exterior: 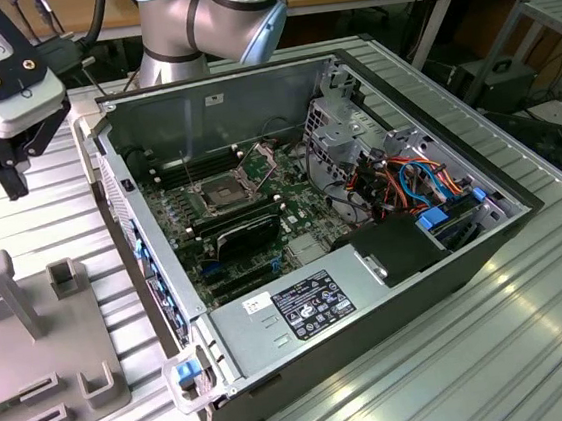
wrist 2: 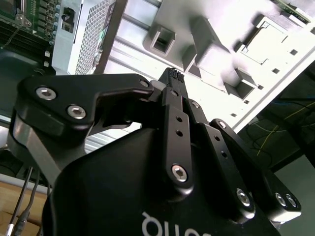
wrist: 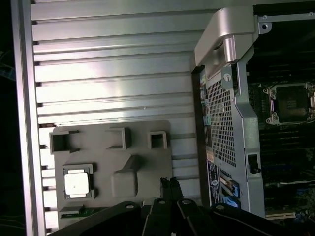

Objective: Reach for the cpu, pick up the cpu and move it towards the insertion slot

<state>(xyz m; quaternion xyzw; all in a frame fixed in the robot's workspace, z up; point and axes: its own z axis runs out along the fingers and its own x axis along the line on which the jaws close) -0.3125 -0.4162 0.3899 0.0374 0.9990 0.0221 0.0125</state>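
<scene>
Barely started: gripper [wrist: 170,183] closed on nothing above grey fixture [wrist: 138,142], cpu [wrist: 78,183] unpicked in its pocket, insertion slot [exterior: 221,195] looks vacant.

My arm [exterior: 210,17] appears as a thick silver-grey joint with pale blue caps at the top of the exterior view. Its wrist [exterior: 1,84], cased in white and black, hangs at the exterior view's upper left, pointing downward. My gripper [wrist 2: 170,74] is black, with bolted linkages folded inward. In both wrist views its two slim fingertips [wrist: 166,184] are pressed together, with nothing between them.
</scene>
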